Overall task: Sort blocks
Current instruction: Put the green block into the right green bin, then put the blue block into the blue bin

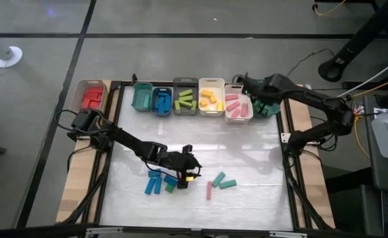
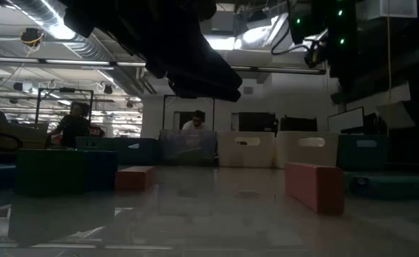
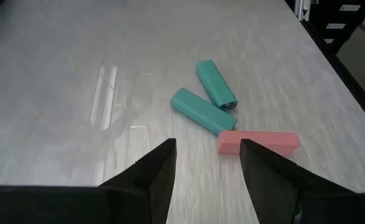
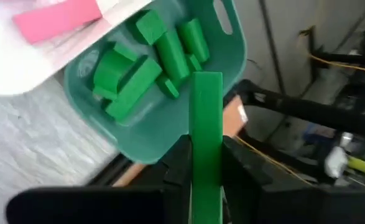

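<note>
The right gripper was pinching a dark green bar and held it over the teal bin at the far right end of the bin row, at about 1 o'clock from the table centre. That bin already had several dark green blocks inside. I judged the step in hand to be the drop of this bar; the next move called for letting the fingers part while the bar hung above the bin.

The left gripper stood spread and empty above the table near 6 o'clock, with two teal bars and a pink bar lying just ahead of it, still unsorted.

In the row, the tan bin held red blocks, the white bin pink ones, and the grey bin lime ones.
</note>
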Robot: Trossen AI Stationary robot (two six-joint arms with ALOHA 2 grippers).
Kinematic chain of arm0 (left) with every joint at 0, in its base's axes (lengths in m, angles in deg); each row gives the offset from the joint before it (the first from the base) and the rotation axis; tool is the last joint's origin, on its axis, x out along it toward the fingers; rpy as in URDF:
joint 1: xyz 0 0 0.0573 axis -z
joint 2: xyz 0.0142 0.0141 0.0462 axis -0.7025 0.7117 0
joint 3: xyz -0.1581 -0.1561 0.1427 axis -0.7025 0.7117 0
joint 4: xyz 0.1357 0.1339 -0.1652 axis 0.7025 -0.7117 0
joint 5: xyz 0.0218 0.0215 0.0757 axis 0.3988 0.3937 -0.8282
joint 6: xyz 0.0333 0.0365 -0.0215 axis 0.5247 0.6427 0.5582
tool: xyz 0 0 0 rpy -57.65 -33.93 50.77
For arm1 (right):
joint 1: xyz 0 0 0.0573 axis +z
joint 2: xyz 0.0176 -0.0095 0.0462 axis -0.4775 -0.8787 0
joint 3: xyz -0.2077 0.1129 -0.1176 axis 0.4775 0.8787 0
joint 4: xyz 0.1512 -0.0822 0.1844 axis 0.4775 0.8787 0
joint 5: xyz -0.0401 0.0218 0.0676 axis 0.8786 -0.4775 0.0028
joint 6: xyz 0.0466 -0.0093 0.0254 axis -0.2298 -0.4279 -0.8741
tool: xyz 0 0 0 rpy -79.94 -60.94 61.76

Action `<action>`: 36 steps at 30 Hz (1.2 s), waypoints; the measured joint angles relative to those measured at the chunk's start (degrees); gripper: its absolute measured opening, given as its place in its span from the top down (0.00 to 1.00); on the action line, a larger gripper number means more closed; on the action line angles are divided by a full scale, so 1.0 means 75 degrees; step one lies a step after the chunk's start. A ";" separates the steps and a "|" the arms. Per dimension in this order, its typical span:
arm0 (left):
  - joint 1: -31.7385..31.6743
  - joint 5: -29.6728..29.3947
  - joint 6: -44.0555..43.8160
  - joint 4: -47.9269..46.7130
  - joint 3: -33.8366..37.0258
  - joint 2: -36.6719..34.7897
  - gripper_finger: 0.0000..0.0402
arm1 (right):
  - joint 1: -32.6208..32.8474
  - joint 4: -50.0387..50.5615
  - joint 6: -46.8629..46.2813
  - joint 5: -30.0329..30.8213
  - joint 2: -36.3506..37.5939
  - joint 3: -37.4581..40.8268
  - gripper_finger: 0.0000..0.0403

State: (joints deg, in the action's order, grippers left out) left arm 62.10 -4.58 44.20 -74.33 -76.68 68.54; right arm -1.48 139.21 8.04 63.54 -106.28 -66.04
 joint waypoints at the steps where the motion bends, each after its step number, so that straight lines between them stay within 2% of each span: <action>1: 0.0000 0.0000 -0.0001 -0.0002 0.0000 0.0000 0.59 | -0.0230 -0.0315 0.0241 -0.0117 0.0000 0.0087 0.82; 5: 0.0000 0.0000 -0.0001 -0.0024 0.0000 0.0000 0.59 | -0.0993 -0.1673 0.0968 -0.0500 -0.0003 0.0453 0.82; 10: 0.0020 0.0003 -0.0014 -0.0199 -0.0003 0.0000 0.59 | -0.1612 -0.3084 0.1154 -0.1065 -0.0005 0.0853 0.82; 15: 0.0020 0.0070 -0.0494 -0.1160 -0.0003 -0.0131 0.59 | -0.1958 -0.3817 0.1159 -0.1410 -0.0006 0.1256 0.82; 21: 0.0123 0.0223 -0.1800 -0.3155 -0.0003 -0.0890 0.59 | -0.2231 -0.4251 0.1157 -0.1426 -0.0006 0.1748 0.82; 26: 0.0336 0.0506 -0.2405 -0.4762 -0.0006 -0.1628 0.59 | -0.2369 -0.4286 0.1156 -0.1497 -0.0006 0.2035 0.76; 32: 0.0893 0.0567 -0.2019 -0.5683 -0.0009 -0.1723 0.59 | -0.2353 -0.4407 0.1156 -0.1494 -0.0006 0.2281 0.66; 36: 0.1155 0.0563 -0.1282 -0.5651 -0.0009 -0.1562 0.59 | -0.2355 -0.4412 0.1156 -0.1493 -0.0006 0.2287 0.61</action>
State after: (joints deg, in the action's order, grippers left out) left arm 70.77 -0.35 34.58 -116.71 -76.75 56.83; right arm -19.14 106.12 16.71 52.35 -106.33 -48.88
